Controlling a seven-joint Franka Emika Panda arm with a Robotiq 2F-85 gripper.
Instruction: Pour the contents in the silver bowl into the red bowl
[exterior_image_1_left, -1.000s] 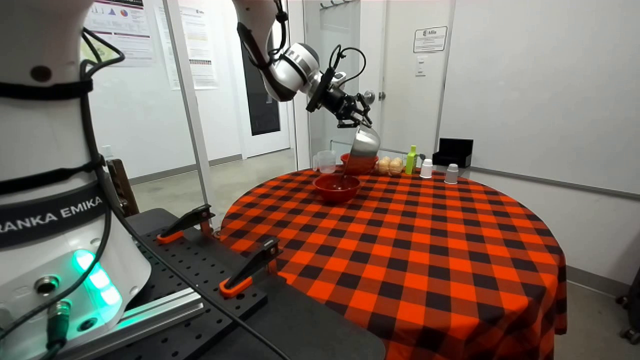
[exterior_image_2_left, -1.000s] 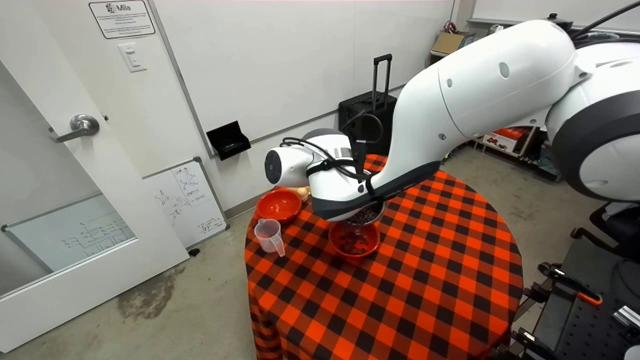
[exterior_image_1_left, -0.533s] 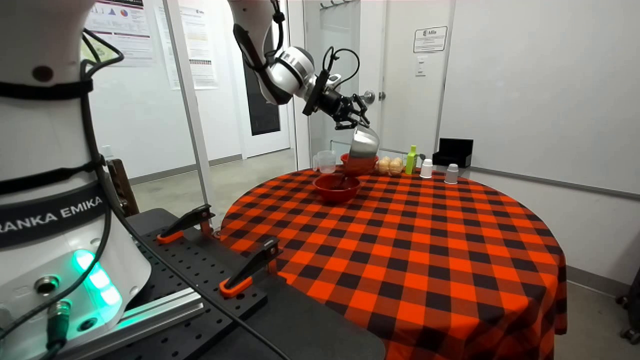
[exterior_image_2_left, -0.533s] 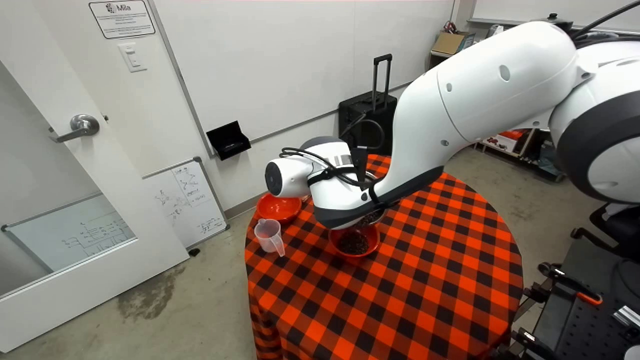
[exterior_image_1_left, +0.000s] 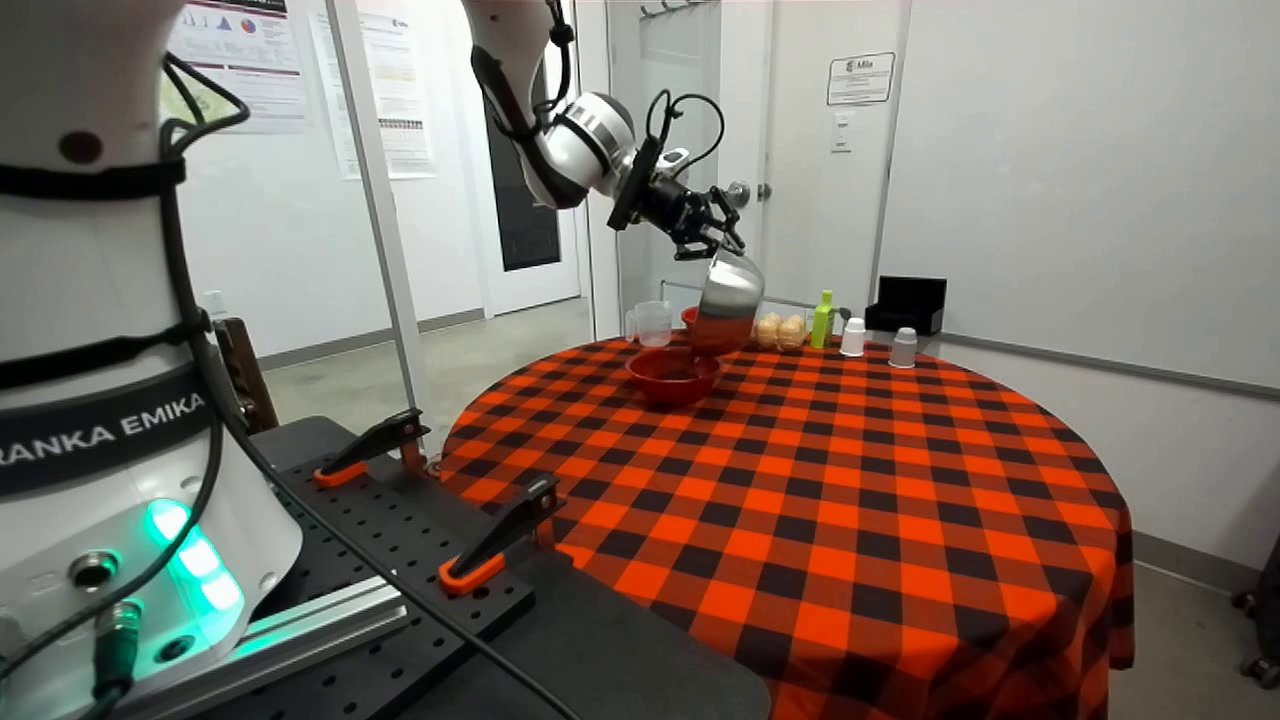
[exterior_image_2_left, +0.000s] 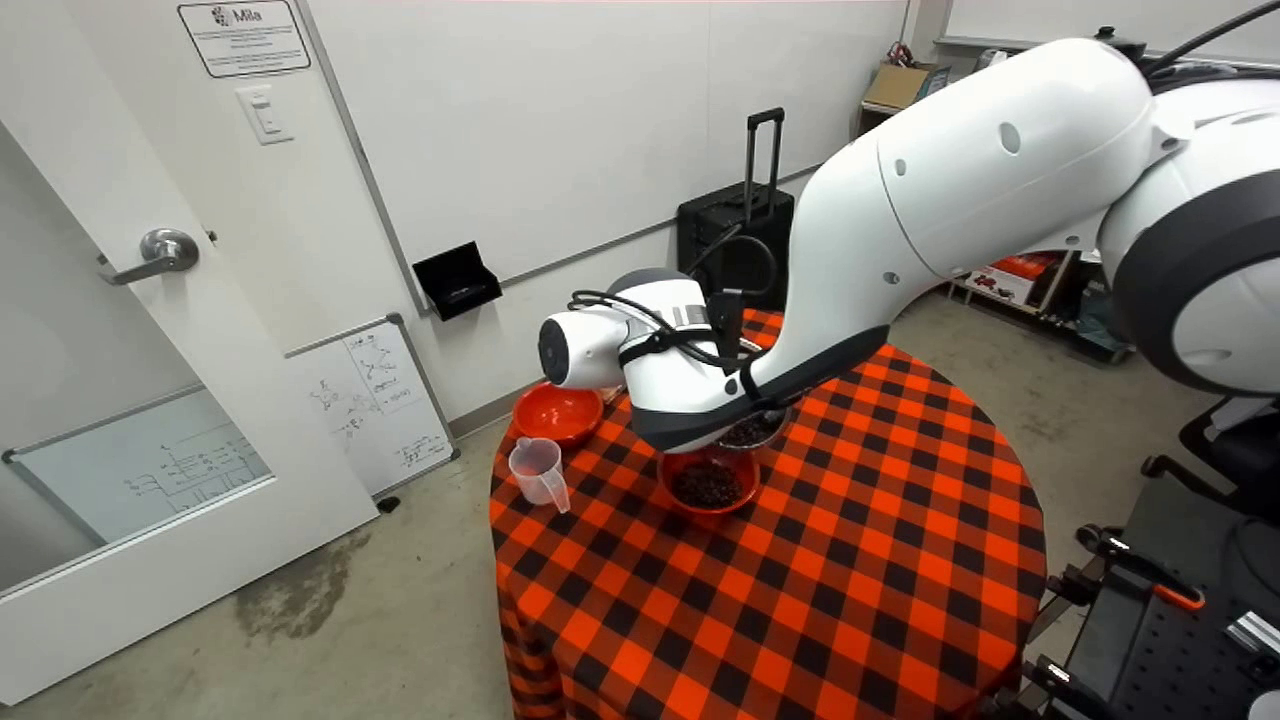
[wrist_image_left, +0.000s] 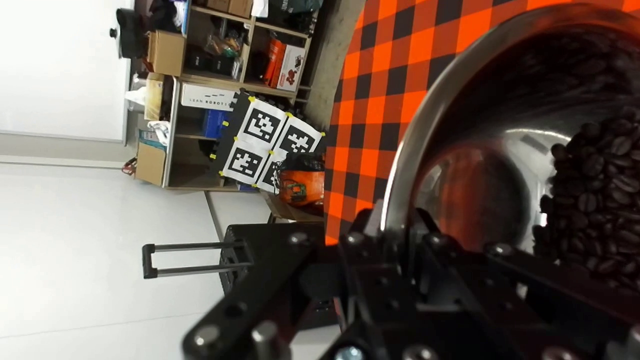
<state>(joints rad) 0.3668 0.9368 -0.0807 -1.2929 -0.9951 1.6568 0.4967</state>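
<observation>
The silver bowl (exterior_image_1_left: 731, 290) hangs steeply tilted from my gripper (exterior_image_1_left: 735, 246), its lower edge over the far side of the red bowl (exterior_image_1_left: 670, 391). In the wrist view my gripper (wrist_image_left: 398, 225) is shut on the silver bowl's rim (wrist_image_left: 425, 117). Dark beans (wrist_image_left: 595, 200) lie heaped along one side of its inside; the metal base shows bare. In an exterior view the red bowl (exterior_image_2_left: 671, 487) stands upright on the table with a pile of dark beans (exterior_image_2_left: 708, 486) in it. There the arm hides part of the silver bowl (exterior_image_2_left: 784, 428) and the gripper.
Another red bowl (exterior_image_2_left: 557, 414) and a clear measuring jug (exterior_image_2_left: 538, 470) stand near the table's far edge. In an exterior view a bag of eggs (exterior_image_1_left: 780, 332), a green bottle (exterior_image_1_left: 822, 320) and white cups (exterior_image_1_left: 853, 338) stand behind. A checked cloth (exterior_image_1_left: 800, 480) covers the table.
The bean pile in the red bowl has grown. The falling stream seen earlier no longer shows clearly. The silver bowl has stayed in about the same place; the grip on its rim looks unchanged.
</observation>
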